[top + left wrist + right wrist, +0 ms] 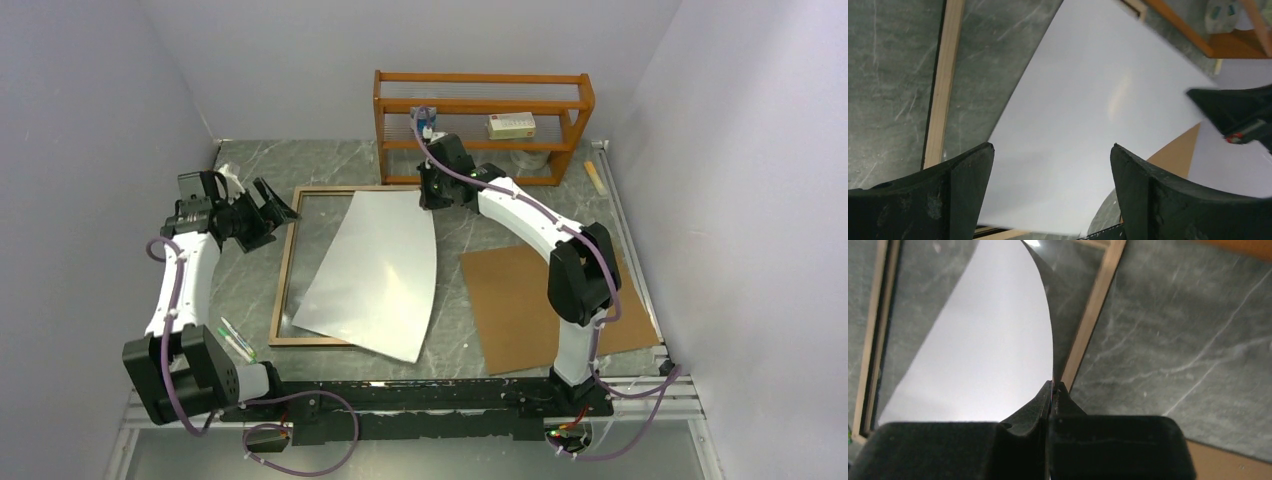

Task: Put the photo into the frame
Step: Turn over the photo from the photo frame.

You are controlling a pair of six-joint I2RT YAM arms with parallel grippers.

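Photo (375, 275): white back up, glossy and bowed, lying askew across the frame; its near right corner juts past the frame's near rail onto the table (250, 160). No print or writing shows on this side.
Pens (236, 340): two green-tipped ones just left of the frame's near corner; any lettering is too small to read.
Cardboard sheet (510, 300): plain brown, flat, right of the photo, unmarked.
Frame (283, 275): lies flat with its light wood side up.
Left gripper (275, 207): fingers spread wide over the frame's far left corner, holding nothing.
Right gripper (432, 200): fingers pressed together, pinching the photo's far right corner.
Shelf rack (480, 78): orange-brown, against the far wall.
Box (511, 124): white with red marking, on the rack's shelf; its text is illegible.
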